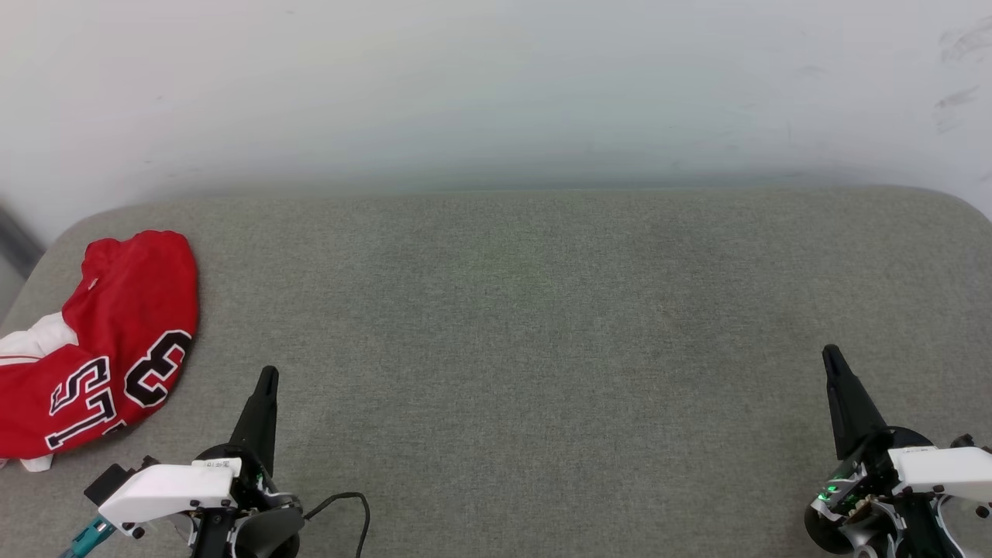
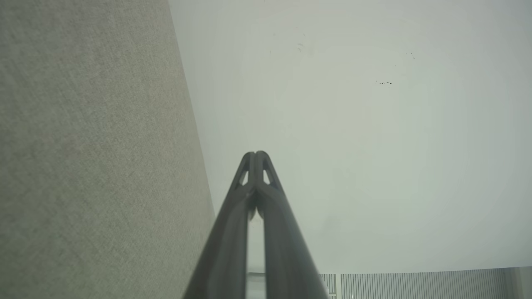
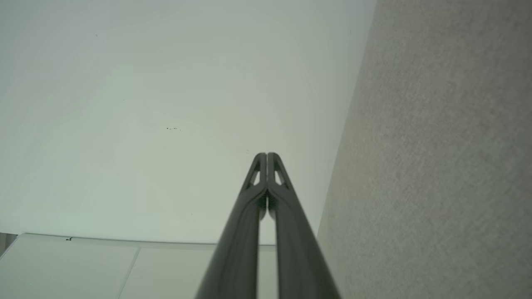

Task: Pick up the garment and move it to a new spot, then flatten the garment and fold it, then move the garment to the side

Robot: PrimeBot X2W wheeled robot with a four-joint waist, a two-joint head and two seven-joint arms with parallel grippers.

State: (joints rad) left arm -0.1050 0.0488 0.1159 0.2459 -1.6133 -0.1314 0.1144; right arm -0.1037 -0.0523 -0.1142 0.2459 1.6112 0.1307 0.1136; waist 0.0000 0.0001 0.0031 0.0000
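The left pincer [image 1: 268,377] is clenched on nothing, its dark fingers pressed tip to tip above the grey fabric worktop [image 1: 527,333]. The right pincer [image 1: 831,355] is likewise clenched and empty, well apart at the opposite side. Near the left pincer, out toward the worktop's left edge, lies the garment [image 1: 116,333], a crumpled red heap with a white sleeve and black, white-outlined characters showing. It looks light, soft and limp, so it will likely sag and bunch when lifted, and nothing about it seems fragile. A pinch on a raised fold along the rounded edge nearest the left pincer seems the best hold, with the jaws opened first.
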